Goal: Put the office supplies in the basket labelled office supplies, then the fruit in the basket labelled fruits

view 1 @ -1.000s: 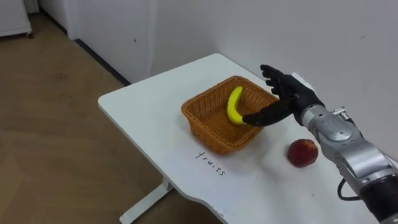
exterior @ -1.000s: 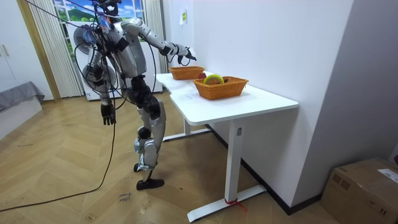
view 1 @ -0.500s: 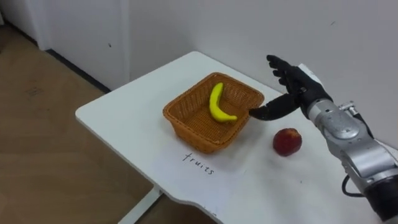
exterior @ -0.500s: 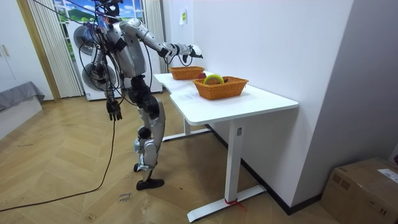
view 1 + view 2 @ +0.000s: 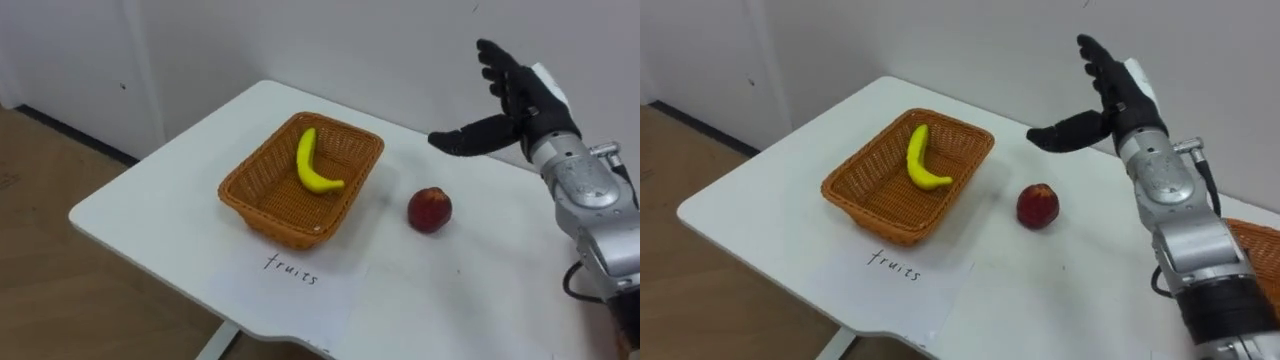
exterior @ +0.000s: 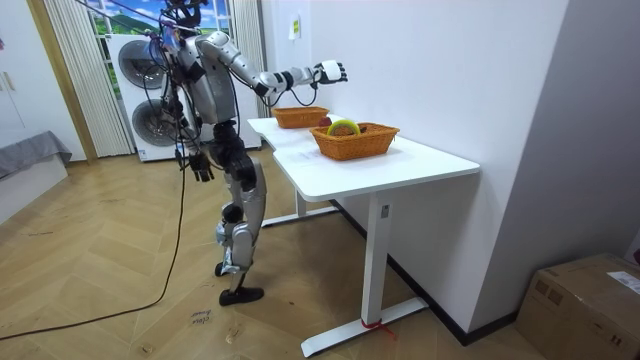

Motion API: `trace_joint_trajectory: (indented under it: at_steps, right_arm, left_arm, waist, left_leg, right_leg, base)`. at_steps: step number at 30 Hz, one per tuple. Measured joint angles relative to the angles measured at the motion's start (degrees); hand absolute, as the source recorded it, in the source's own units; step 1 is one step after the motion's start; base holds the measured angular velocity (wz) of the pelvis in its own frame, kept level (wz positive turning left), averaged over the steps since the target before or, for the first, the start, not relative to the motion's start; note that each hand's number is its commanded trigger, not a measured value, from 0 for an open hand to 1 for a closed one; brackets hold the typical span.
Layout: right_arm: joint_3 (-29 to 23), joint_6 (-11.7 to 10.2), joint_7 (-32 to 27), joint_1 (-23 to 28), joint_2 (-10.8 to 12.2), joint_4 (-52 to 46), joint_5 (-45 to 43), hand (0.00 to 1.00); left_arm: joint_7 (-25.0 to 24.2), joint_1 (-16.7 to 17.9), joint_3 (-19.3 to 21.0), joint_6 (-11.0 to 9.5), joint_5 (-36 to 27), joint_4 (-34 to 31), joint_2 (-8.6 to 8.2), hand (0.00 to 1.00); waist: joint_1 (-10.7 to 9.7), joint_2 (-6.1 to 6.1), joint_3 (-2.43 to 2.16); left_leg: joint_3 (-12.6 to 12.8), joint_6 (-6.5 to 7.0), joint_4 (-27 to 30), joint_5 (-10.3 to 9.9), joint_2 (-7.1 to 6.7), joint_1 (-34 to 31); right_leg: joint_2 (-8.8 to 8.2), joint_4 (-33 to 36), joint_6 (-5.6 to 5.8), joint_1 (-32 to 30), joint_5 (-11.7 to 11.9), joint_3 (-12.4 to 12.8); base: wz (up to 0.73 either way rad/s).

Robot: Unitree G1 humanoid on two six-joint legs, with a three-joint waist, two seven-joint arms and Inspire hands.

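A yellow banana (image 5: 312, 164) lies inside a woven basket (image 5: 262, 190) on the white table (image 5: 150, 190). A red apple (image 5: 430, 209) sits on the table just right of that basket. My right hand (image 5: 512, 98) is raised above the table's far side, up and right of the apple, open with fingers spread and nothing in it. In the right eye view the hand (image 5: 1110, 95) stands above the apple (image 5: 1037, 205) and right of the basket (image 5: 868, 200). In the room view my left hand (image 6: 200, 168) hangs by my hip.
A paper label (image 5: 292, 270) with handwriting lies in front of the basket. A second woven basket (image 6: 355, 140) with something yellow-green in it stands further along the table, and its edge (image 5: 1252, 240) shows at the right. The wall runs close behind the table.
My right hand has lifted away from the basket's right rim and risen higher, to the right. The camera has swung right, so basket and apple sit further left in the picture.
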Motion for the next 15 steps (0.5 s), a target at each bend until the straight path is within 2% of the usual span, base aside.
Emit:
trace_joint_trajectory:
  at_steps: [7, 15]
  right_arm:
    - [0.0, 0.0, -0.2, 2.5, 0.0, 0.0, -0.2, 0.00]
    - [0.0, 0.0, -0.1, 2.7, 0.0, 0.0, 0.1, 0.00]
  left_arm:
    - [-0.2, -0.6, -0.1, -0.2, 0.0, 0.0, 0.00, 0.00]
    - [-0.7, -1.3, -0.1, -0.2, 0.1, 0.1, -0.01, 0.00]
  waist:
    - [-0.3, 0.68, 0.56]
    - [-0.6, 0.49, 0.49]
  left_leg:
    - [0.2, 0.03, 0.0, 0.0, 0.10, -0.4]
    - [0.7, 0.04, -0.4, 0.0, 0.21, -1.0]
  right_leg:
    - [0.03, 0.0, 0.00, -0.7, 0.1, 0.1]
    - [0.02, 0.0, -0.10, -1.7, 0.2, 0.4]
  base:
    - [0.00]
    - [-0.01]
